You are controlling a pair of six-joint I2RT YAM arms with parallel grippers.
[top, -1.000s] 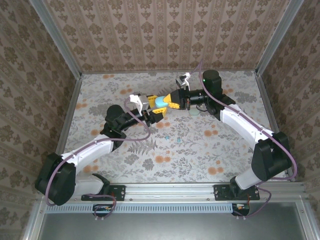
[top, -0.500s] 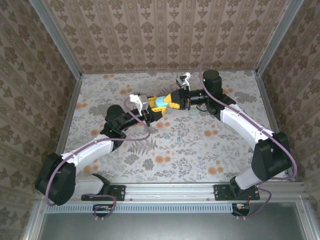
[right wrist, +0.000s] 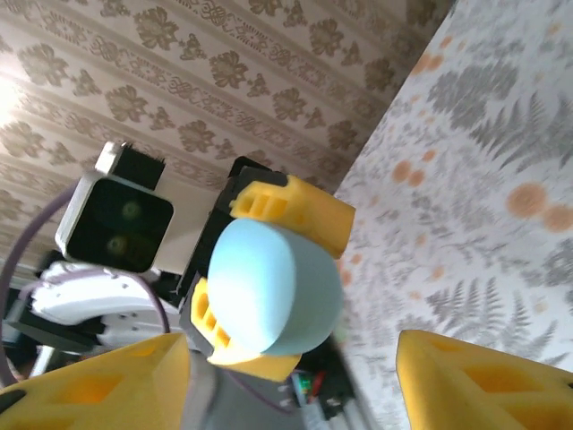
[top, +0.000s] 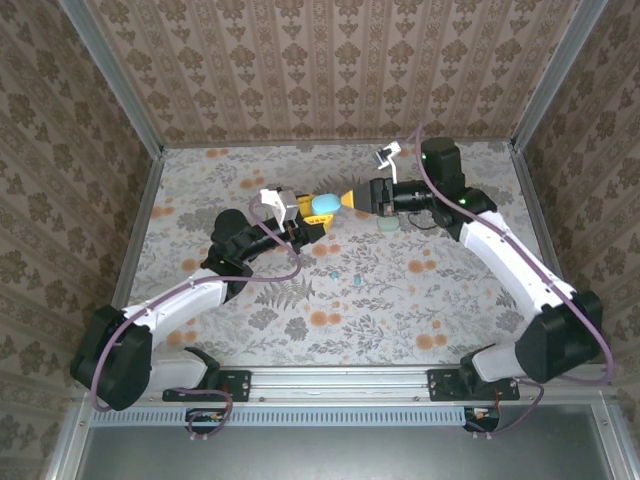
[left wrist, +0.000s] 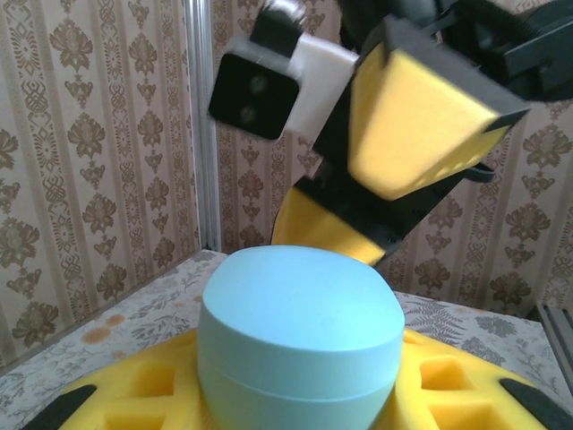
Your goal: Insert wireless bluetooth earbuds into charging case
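Observation:
A pale blue pebble-shaped charging case (top: 323, 204), lid closed, is held off the table with my left gripper (top: 317, 213) shut on it. In the left wrist view the case (left wrist: 300, 336) sits between the yellow pads (left wrist: 134, 399). My right gripper (top: 352, 198) stands open just right of the case, its yellow fingers (right wrist: 488, 381) spread wide and apart from the case (right wrist: 273, 285). Two tiny teal earbuds (top: 333, 271) (top: 357, 278) lie loose on the floral table below the grippers.
A second pale teal case (top: 390, 222) lies on the table under my right forearm. Patterned walls (top: 300, 70) with metal corner posts (top: 110, 75) close in the table at the back and sides. The right gripper (left wrist: 421, 134) looms above the held case.
My right arm has drawn back to the right, and its gripper has come away from the blue case. The left gripper still holds the case in the same place.

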